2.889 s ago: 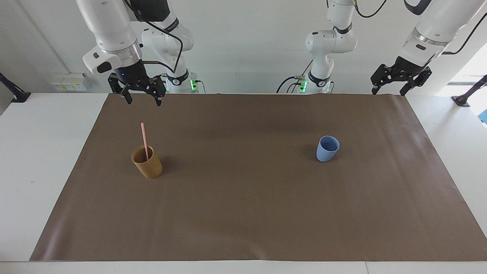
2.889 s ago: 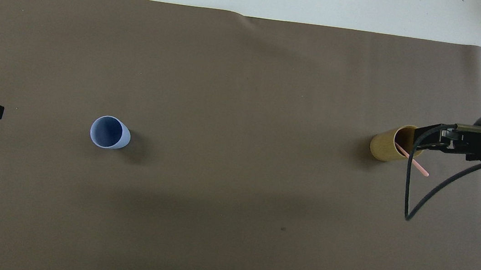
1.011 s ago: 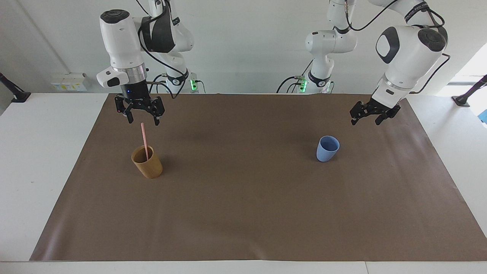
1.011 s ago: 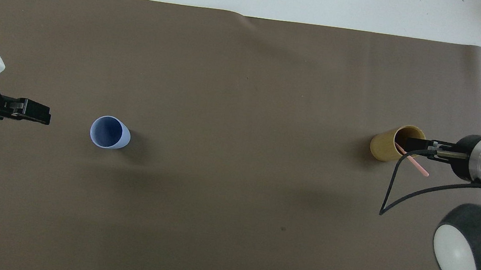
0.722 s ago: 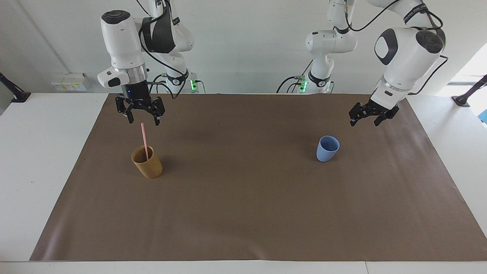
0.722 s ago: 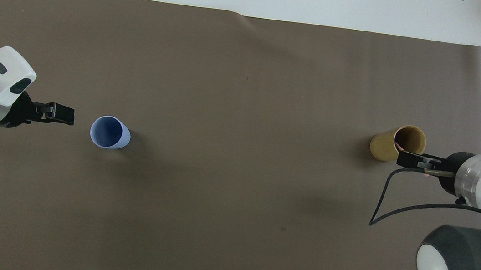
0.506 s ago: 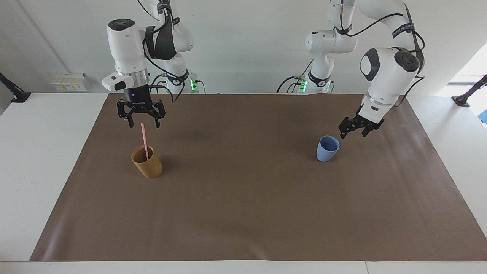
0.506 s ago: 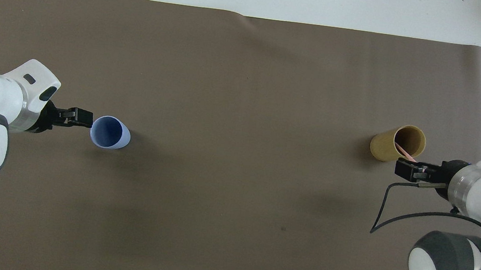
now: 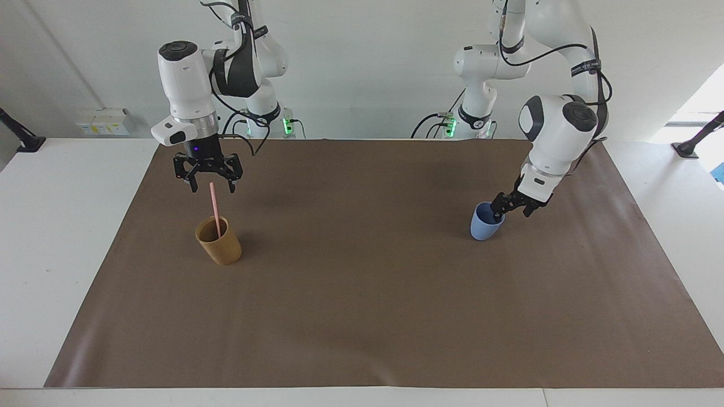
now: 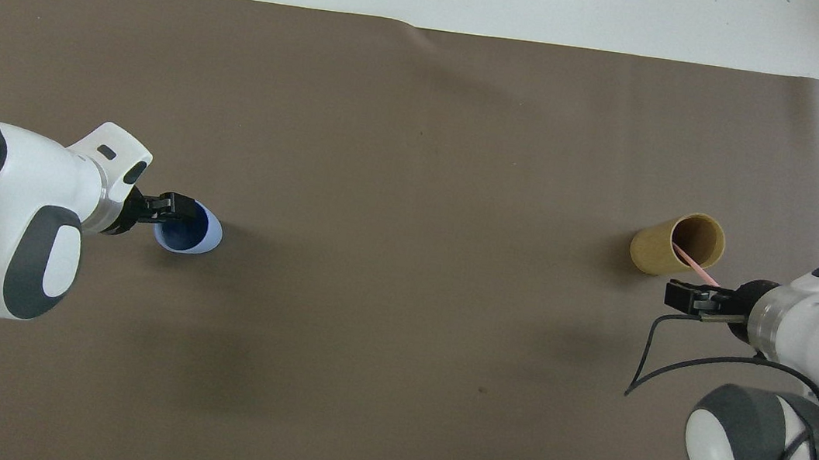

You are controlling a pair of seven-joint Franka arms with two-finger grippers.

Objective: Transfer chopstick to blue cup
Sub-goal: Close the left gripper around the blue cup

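Observation:
The pale pink chopstick (image 9: 215,206) stands tilted in a tan-brown cup (image 9: 222,247) toward the right arm's end of the table. My right gripper (image 9: 210,185) is open, its fingers on either side of the stick's top end without closing on it. In the overhead view the right gripper (image 10: 684,300) covers the upper end of the chopstick (image 10: 691,261), which leans out of the tan-brown cup (image 10: 657,249). The blue cup (image 9: 482,229) stands toward the left arm's end. My left gripper (image 9: 510,209) is open at the cup's rim. It also shows in the overhead view (image 10: 176,207), over the edge of the blue cup (image 10: 196,237).
A brown paper mat (image 9: 362,294) covers most of the white table (image 9: 51,237). Only the two cups stand on it. A black cable (image 10: 664,355) loops from the right wrist above the mat.
The left arm has swung in and down from the mat's edge until its gripper reached the blue cup's rim. The right gripper has lowered onto the chopstick's top end.

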